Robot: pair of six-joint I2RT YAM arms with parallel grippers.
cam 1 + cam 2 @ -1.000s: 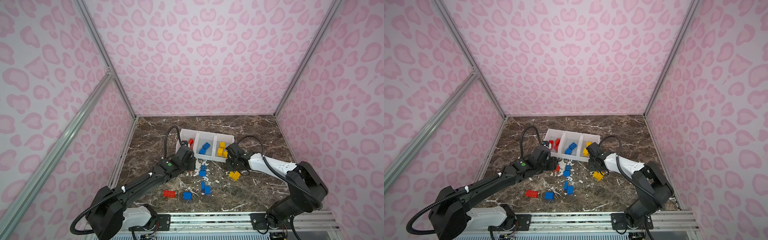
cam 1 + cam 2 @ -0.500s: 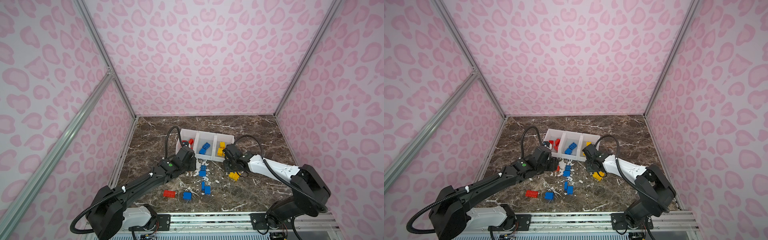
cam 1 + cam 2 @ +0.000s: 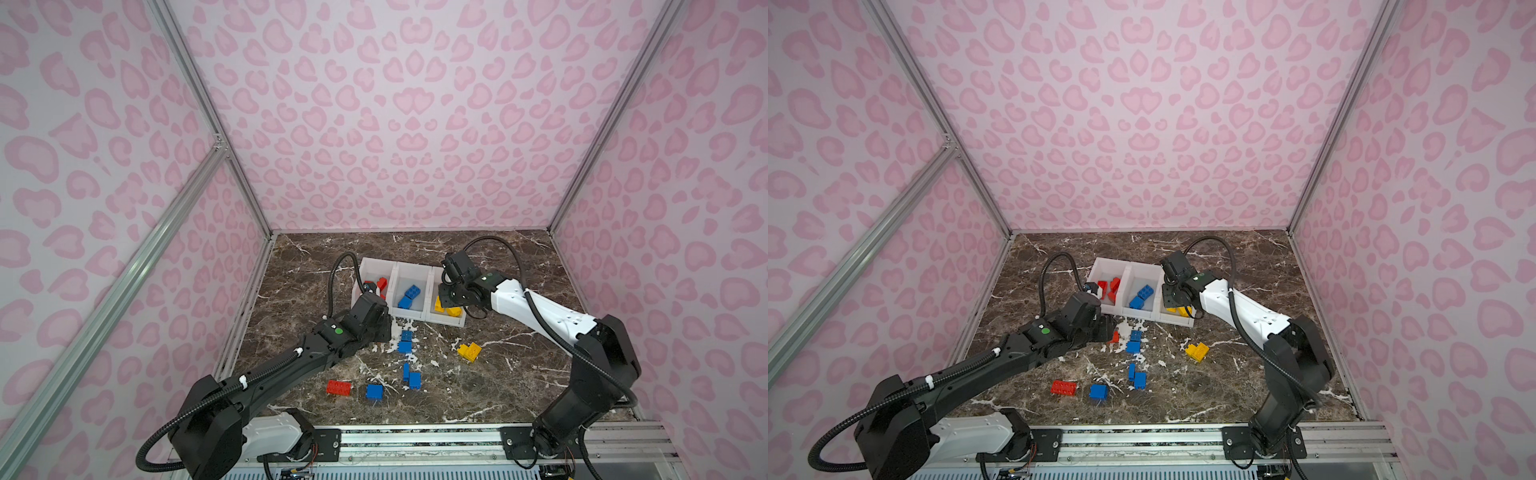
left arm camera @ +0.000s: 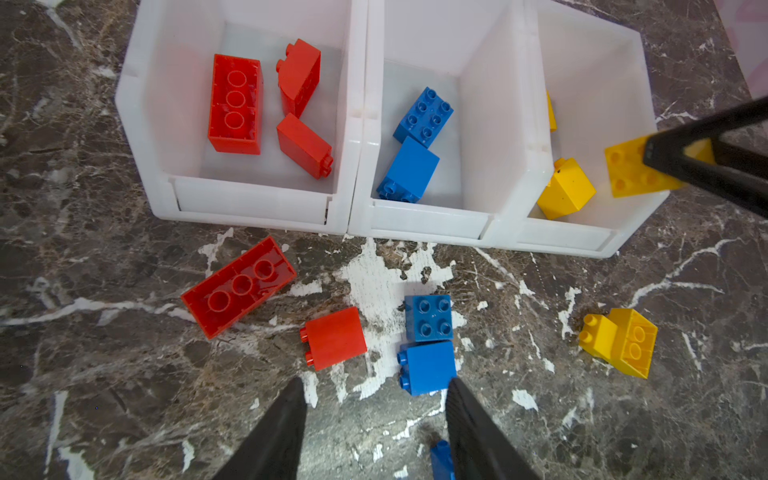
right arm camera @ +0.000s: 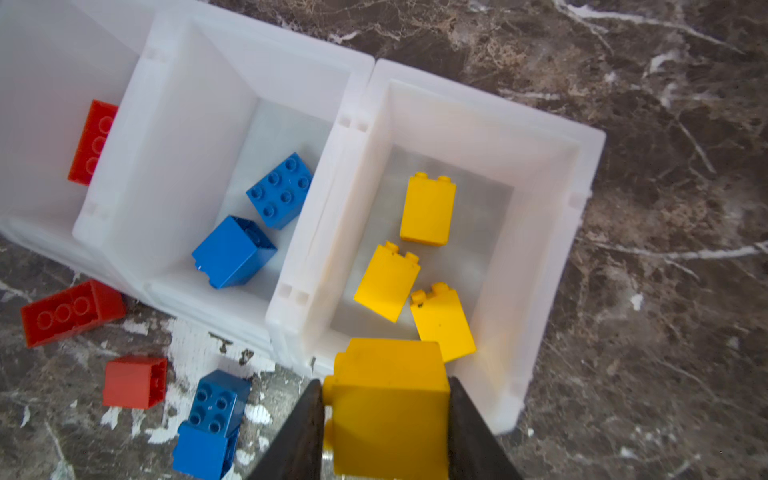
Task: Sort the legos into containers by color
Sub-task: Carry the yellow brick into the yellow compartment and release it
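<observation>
The right fingers (image 5: 307, 415) pinch a held yellow brick (image 5: 386, 407) by its studded face and the face opposite. It hangs over the low front lip of the yellow container (image 5: 552, 249), not clearly inside it. Released here, it could clip that lip and tumble back onto the desk (image 5: 665, 124). It could also glance off the 3 yellow bricks (image 5: 428, 212) lying inside.

The left fingers (image 4: 286, 415) stand spread and empty, well above the desk. A square red brick (image 4: 334, 338) and a blue brick (image 4: 428, 365) both lie just beyond the gap. Lowering and closing along this line could catch both colours at once, or shove the blue one into the studs-up blue brick (image 4: 428, 318) touching it.

Farther out, a red oblong brick (image 4: 237, 286) lies close to the red container (image 4: 137, 124) and a loose yellow brick (image 3: 469, 351) sits apart. Either could be knocked by a low sweep.
</observation>
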